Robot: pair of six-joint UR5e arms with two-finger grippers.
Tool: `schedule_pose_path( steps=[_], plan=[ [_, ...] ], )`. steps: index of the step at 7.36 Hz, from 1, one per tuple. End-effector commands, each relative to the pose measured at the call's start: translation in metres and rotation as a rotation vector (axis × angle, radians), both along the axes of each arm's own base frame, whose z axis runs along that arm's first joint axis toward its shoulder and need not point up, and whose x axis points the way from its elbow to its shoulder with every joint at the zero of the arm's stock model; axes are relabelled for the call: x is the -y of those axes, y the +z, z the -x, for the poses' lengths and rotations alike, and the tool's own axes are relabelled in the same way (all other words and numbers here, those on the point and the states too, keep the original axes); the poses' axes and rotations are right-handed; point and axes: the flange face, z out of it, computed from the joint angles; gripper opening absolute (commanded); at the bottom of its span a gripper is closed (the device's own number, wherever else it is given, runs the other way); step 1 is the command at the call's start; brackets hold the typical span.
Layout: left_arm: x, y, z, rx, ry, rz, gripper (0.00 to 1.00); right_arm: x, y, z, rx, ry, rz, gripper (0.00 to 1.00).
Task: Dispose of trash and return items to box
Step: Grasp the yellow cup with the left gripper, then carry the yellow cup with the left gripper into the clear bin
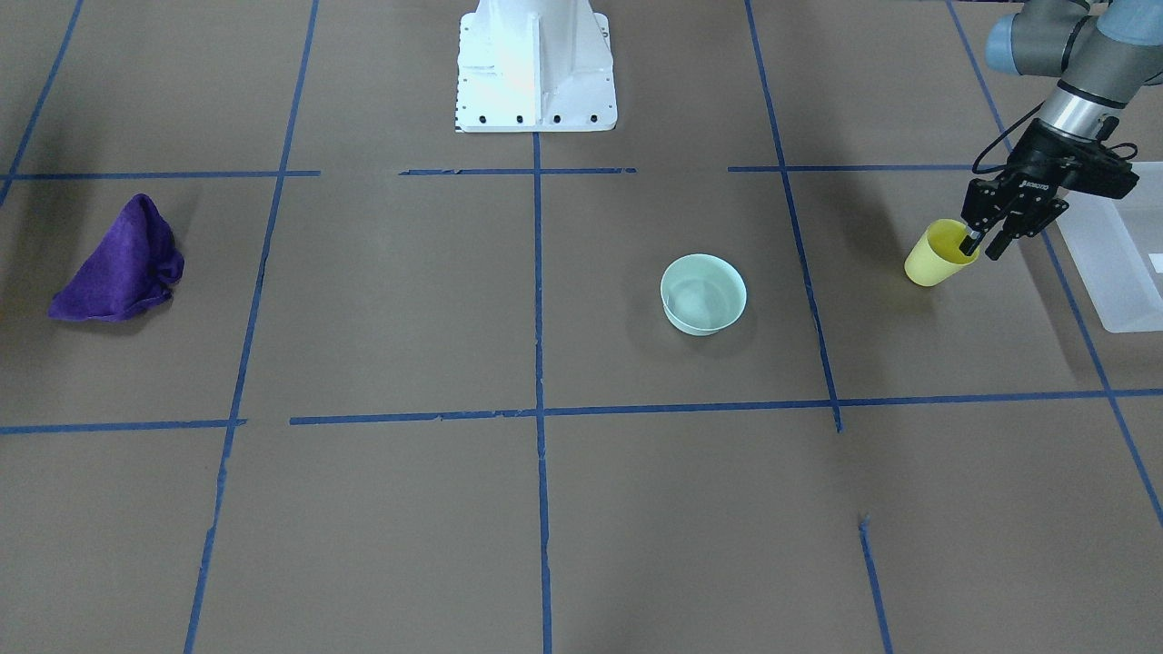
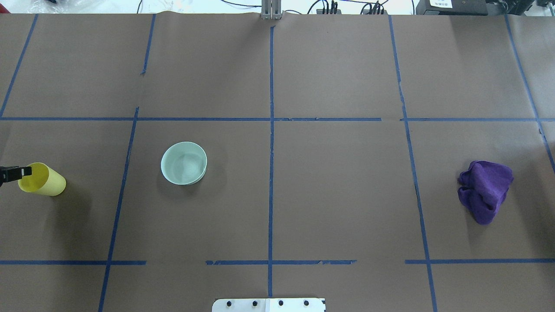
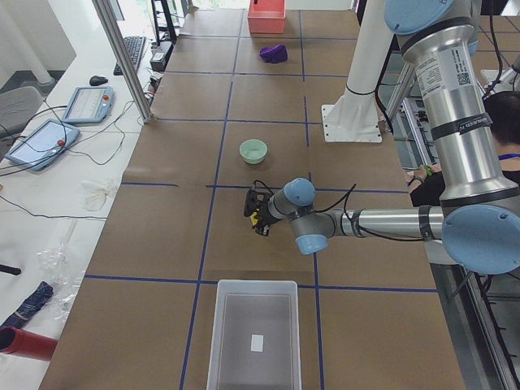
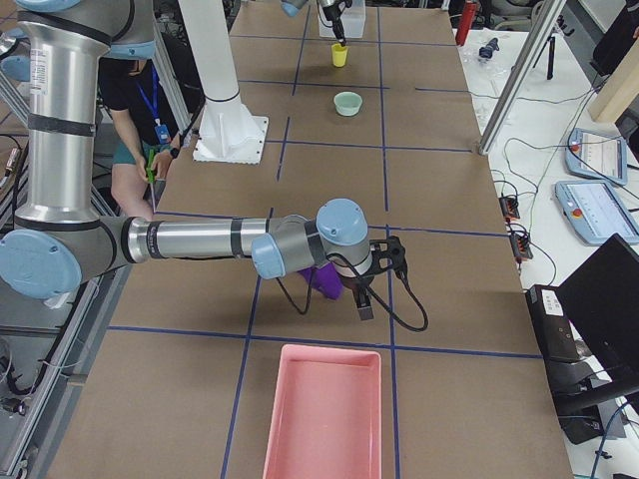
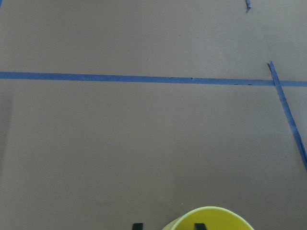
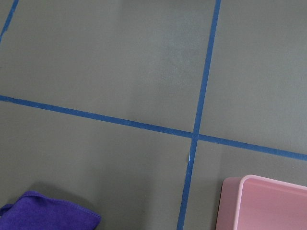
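Note:
The yellow cup point(image 1: 936, 259) hangs tilted just above the table at the robot's left end, beside the translucent white box point(image 1: 1119, 272). My left gripper point(image 1: 983, 247) is shut on the cup's rim, one finger inside and one outside. The left wrist view shows the rim point(image 5: 211, 219) at the bottom edge. In the overhead view the cup point(image 2: 43, 180) is at the far left. The mint-green bowl point(image 1: 703, 293) stands upright and alone nearer the middle point(image 2: 184, 163). My right gripper point(image 4: 365, 299) shows only in the exterior right view, by a purple cloth; I cannot tell whether it is open.
A crumpled purple cloth point(image 2: 485, 188) lies at the robot's right end point(image 1: 123, 263), and it also shows in the right wrist view point(image 6: 48, 213). A pink tray point(image 4: 324, 414) stands past it at the table's end point(image 6: 268, 203). The white robot base point(image 1: 536, 73) is at the table's rear edge.

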Motion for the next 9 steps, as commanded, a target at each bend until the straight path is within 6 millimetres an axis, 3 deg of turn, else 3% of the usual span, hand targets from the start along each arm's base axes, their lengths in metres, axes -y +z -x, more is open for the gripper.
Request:
schedule_pose_path(
  steps=[1, 4, 5, 6, 9],
  plan=[
    [-0.001, 0.005, 0.004, 0.032, -0.020, -0.022, 0.00, 0.000, 0.001, 0.000, 0.000, 0.000, 0.002, 1.00],
    [-0.010, -0.023, 0.015, 0.021, 0.079, -0.117, 0.00, 0.000, 0.000, 0.000, 0.000, 0.000, 0.000, 1.00],
    [-0.009, -0.032, 0.038, 0.002, 0.122, -0.151, 0.00, 0.000, -0.001, 0.000, 0.000, 0.000, -0.003, 1.00],
    [-0.002, -0.036, 0.074, 0.009, 0.148, -0.224, 0.00, 0.000, -0.003, 0.001, 0.000, -0.002, -0.007, 1.00],
    [0.008, -0.022, 0.174, 0.142, 0.254, -0.368, 0.00, 0.004, -0.009, 0.001, 0.003, -0.003, -0.020, 1.00]
  ],
)
